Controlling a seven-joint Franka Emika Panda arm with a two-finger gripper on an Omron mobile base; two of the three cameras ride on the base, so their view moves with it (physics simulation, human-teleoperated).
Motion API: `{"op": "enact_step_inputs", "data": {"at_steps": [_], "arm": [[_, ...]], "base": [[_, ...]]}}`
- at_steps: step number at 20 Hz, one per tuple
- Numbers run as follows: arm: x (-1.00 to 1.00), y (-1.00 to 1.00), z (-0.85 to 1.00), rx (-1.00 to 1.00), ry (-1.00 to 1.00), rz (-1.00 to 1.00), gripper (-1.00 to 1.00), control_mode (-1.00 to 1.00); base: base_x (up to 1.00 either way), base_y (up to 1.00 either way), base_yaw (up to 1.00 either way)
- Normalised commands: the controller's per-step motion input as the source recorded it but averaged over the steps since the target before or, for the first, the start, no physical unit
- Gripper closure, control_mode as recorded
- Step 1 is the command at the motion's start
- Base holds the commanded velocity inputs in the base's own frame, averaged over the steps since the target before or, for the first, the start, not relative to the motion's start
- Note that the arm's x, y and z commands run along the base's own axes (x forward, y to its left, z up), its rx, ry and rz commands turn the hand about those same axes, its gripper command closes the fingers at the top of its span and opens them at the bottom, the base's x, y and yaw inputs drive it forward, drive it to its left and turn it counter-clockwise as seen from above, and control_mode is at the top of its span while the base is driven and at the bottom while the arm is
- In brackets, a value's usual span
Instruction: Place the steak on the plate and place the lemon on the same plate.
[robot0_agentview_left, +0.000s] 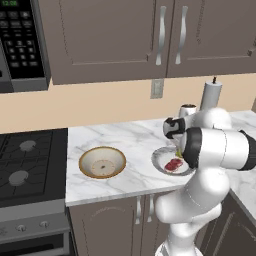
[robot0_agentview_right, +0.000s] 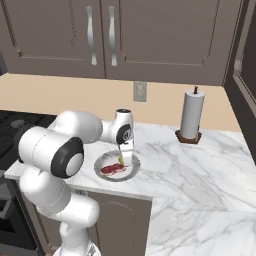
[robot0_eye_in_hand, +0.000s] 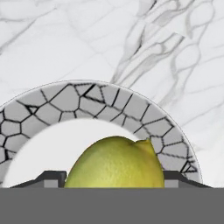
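The light-grey plate (robot0_agentview_left: 156, 162) (robot0_agentview_right: 132, 171) lies near the front edge of the marble counter. On its near side lies the red steak (robot0_agentview_left: 173, 164) (robot0_agentview_right: 113, 169). My gripper (robot0_agentview_right: 122, 157) (robot0_agentview_left: 178, 150) points down over the plate's far side, shut on the yellow-green lemon (robot0_agentview_right: 121, 159) (robot0_agentview_left: 177, 152). In the hand view the lemon (robot0_eye_in_hand: 114, 164) fills the space between the two fingertips of the gripper (robot0_eye_in_hand: 114, 178), with the plate's cracked-pattern rim (robot0_eye_in_hand: 109, 103) arching beyond it. Whether the lemon touches the plate I cannot tell.
A tan bowl (robot0_agentview_left: 102, 162) sits on the counter left of the plate. The stove (robot0_agentview_left: 25, 165) is further left, under the microwave (robot0_agentview_left: 20, 40). A paper towel roll (robot0_agentview_right: 192, 116) stands by the back wall to the right.
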Motion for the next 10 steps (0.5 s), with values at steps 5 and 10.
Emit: {"op": "enact_step_inputs", "data": {"at_steps": [5, 10], "arm": [[0.01, 0.00, -0.36, 0.00, 0.08, 0.00, 1.00, -1.00], [0.00, 0.00, -0.24, 0.00, 0.02, 0.00, 1.00, -1.00]], "base": [[0.00, 0.00, 0.00], [0.00, 0.00, 0.00]]}}
